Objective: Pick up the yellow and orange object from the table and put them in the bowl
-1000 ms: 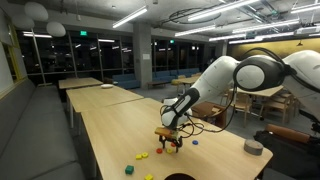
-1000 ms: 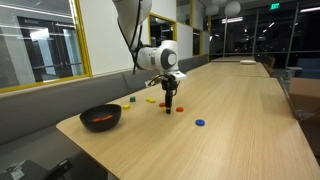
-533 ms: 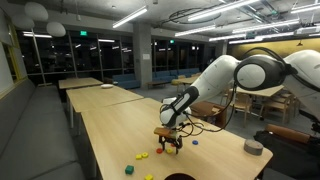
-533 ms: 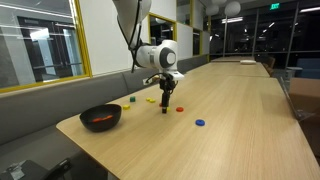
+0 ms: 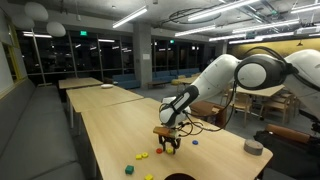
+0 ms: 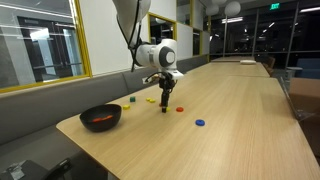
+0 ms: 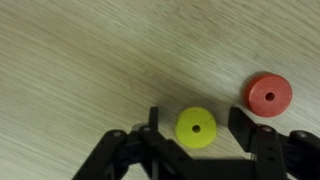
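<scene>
In the wrist view a small flat yellow disc with a centre hole lies on the wooden table between the fingers of my gripper. The gripper is open, with a narrow gap on each side of the disc. In both exterior views the gripper points down at the table. Another yellow piece and a small orange-looking piece lie beyond it. The dark bowl stands near the table's end, away from the gripper.
A red disc lies just outside one finger, also seen in an exterior view. A blue piece lies nearer the camera. A green cube and more yellow pieces sit toward the table's end. The long table stretches away.
The gripper has shifted slightly toward the bowl side and settled low over the table. Its fingers look narrower than before.
</scene>
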Controlling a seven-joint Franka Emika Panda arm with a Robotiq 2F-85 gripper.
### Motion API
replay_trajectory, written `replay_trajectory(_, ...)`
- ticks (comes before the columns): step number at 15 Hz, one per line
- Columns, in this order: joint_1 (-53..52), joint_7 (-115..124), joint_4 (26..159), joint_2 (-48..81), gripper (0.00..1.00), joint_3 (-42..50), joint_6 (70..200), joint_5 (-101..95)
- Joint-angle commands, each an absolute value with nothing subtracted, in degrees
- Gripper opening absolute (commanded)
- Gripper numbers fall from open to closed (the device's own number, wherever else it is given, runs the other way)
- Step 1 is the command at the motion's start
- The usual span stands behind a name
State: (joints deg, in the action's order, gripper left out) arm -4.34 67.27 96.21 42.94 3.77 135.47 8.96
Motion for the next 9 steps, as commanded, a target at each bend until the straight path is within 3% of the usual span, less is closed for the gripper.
replay_trajectory(1, -3.7, 66.0, 97.1, 41.3, 0.42, 3.5, 135.8, 10.4)
replay_trajectory(4, -3.6, 65.7, 97.9, 40.3, 0.18, 3.5, 136.0, 10.3)
replay_trajectory(5, -3.6, 65.6, 98.2, 40.0, 0.23, 3.5, 136.0, 10.3)
replay_trajectory(9, -3.9, 61.1, 102.3, 34.9, 0.24, 2.1, 133.9, 9.9)
